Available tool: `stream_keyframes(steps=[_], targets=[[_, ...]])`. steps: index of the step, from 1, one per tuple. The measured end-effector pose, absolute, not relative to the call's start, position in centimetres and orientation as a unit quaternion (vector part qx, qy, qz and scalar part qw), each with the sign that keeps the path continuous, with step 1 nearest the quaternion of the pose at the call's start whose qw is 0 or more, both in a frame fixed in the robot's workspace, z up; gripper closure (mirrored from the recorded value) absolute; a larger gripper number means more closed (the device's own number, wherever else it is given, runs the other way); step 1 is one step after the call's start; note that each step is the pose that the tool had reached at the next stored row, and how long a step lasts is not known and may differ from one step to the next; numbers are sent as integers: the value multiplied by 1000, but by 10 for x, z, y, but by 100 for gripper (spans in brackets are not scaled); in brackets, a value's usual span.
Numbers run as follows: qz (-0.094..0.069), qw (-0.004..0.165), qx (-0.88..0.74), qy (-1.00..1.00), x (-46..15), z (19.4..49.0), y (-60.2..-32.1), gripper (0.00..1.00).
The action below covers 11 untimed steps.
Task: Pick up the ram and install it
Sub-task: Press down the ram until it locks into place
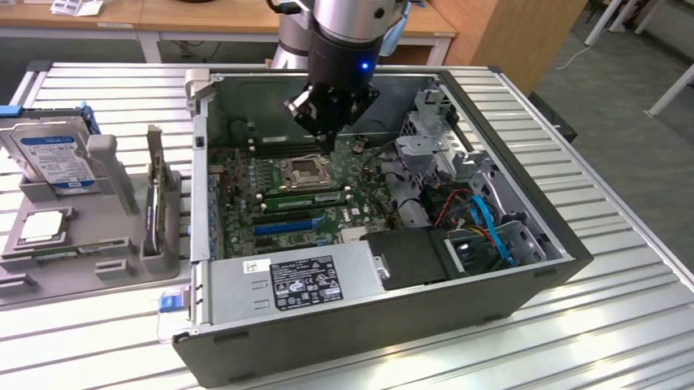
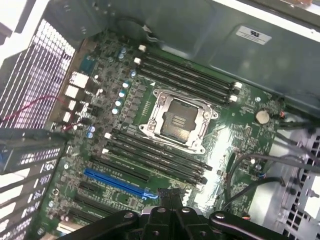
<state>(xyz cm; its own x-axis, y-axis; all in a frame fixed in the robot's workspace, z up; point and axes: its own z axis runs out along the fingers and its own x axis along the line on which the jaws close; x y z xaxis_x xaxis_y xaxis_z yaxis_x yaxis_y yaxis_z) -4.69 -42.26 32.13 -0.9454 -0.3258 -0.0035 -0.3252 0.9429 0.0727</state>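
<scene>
Gripper (image 1: 328,114) clenched, holding nothing visible — it hangs above the processor socket (image 1: 305,171) inside the open computer case (image 1: 509,268). Ram (image 1: 307,195) sits seated just beside that socket.

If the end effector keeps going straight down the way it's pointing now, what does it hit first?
Most likely the green motherboard, near the long black memory slots beside the square silver processor socket. The end effector hangs shut above that area, inside the open computer case. Depth is unclear, so the exact contact spot is uncertain.
</scene>
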Motion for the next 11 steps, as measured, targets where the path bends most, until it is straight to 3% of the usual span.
stream_keyframes(steps=[11], targets=[[-36, 12, 98, -994, -47, 321, -423, 90]])
